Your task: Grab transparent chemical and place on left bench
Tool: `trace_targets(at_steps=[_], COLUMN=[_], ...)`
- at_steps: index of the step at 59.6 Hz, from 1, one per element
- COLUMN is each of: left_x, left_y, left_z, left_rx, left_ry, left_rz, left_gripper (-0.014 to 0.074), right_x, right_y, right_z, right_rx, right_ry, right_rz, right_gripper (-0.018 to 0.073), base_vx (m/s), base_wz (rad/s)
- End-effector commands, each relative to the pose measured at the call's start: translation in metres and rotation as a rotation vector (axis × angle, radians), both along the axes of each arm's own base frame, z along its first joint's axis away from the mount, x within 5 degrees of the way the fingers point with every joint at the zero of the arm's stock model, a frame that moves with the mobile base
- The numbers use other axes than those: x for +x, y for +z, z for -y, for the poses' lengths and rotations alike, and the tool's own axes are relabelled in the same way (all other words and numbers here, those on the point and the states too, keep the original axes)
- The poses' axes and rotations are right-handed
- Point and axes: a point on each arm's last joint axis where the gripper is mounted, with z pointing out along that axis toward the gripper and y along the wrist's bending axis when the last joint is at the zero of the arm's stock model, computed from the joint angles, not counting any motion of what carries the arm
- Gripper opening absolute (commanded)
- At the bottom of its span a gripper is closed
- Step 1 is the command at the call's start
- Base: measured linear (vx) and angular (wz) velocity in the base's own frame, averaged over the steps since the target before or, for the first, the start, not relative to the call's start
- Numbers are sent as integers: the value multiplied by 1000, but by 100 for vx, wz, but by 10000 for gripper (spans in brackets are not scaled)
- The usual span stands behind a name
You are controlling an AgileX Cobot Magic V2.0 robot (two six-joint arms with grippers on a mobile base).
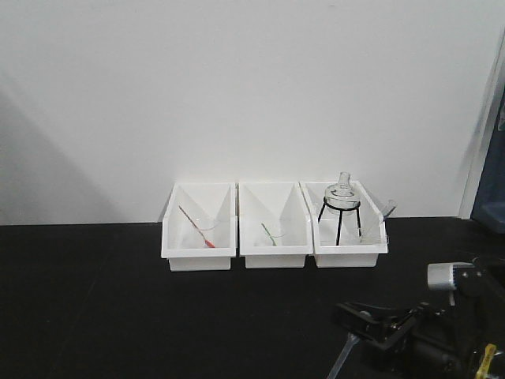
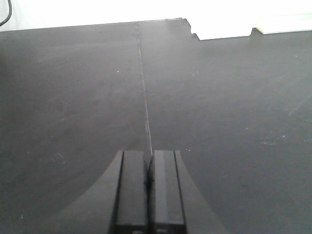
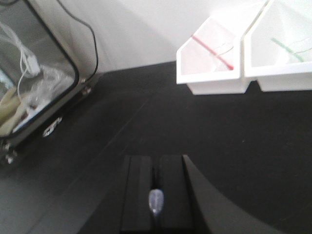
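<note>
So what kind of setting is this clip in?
Probably a lab bench: a matt black worktop, white bins holding pipettes, and a glass flask on a tripod stand.

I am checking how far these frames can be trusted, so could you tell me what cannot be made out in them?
- Transparent chemical: the right wrist view shows only its tip between the shut right gripper fingers; the rest is hidden.
- Front view: the right arm is cut off by the lower edge, and the pipette is a faint streak.
- Left gripper: shut, apparently empty; absent from the front view.
- Right bin: the clear items under the black stand are too small to identify.
</note>
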Motion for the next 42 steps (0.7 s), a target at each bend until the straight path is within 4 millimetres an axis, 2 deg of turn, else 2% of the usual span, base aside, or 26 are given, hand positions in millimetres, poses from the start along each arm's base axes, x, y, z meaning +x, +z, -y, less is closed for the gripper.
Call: trace_targets(at_steps=[1, 14, 21, 26, 42], left_x=[-1, -1, -1, -1, -1], left_y=[3, 3, 3, 3, 3], left_z=[0, 0, 0, 0, 0], left_rx=[-14, -14, -14, -14, -14], left_ry=[-1, -1, -1, -1, -1], left_rz=[81, 81, 81, 81, 81], left_gripper=[-3, -3, -3, -3, -3], right_x=[0, 8, 9, 9, 10], right_y=[13, 1, -1, -1, 0], right_z=[-14, -19, -20, -21, -20], right_rx=[0, -58, -78, -78, -64], right_ry=[49, -12, 5, 18, -1], right_rz=[92, 88, 126, 148, 143], right_gripper=[-1, 4, 59, 140, 509], base_vx=[0, 0, 0, 0, 0], base_wz=[0, 0, 0, 0, 0])
